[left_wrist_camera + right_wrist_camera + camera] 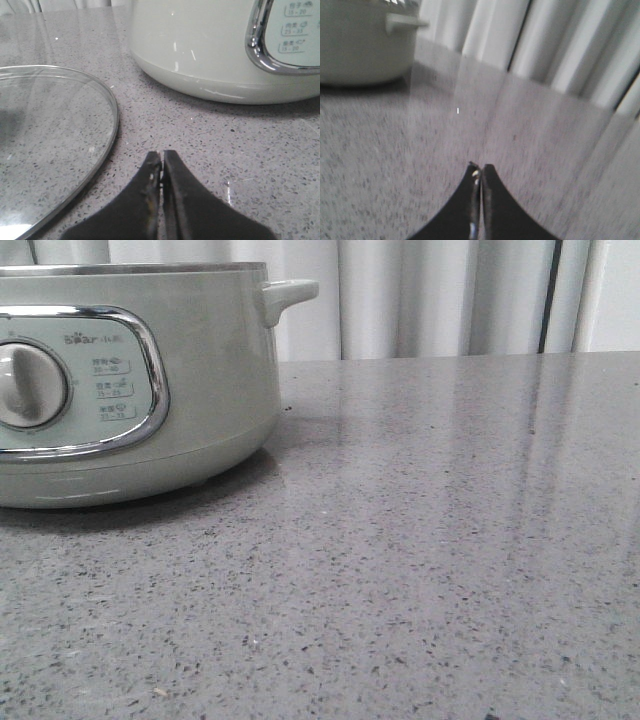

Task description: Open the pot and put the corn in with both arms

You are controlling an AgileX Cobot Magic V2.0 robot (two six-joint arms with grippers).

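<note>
Left gripper (161,156) pressed together over speckled grey stone counter (420,570), right gripper (480,170) likewise, both holding nothing. Round glass lid (50,145), metal-rimmed, lies flat beside the smooth grey-green pot (200,380), standing far left; pleated curtain (440,295) behind.

The pale grey-green pot (130,390) stands upright on the table's left side.

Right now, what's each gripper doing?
Left gripper: closed, holding nothing, beside the glass lid.
Right gripper: closed, holding nothing.
</note>
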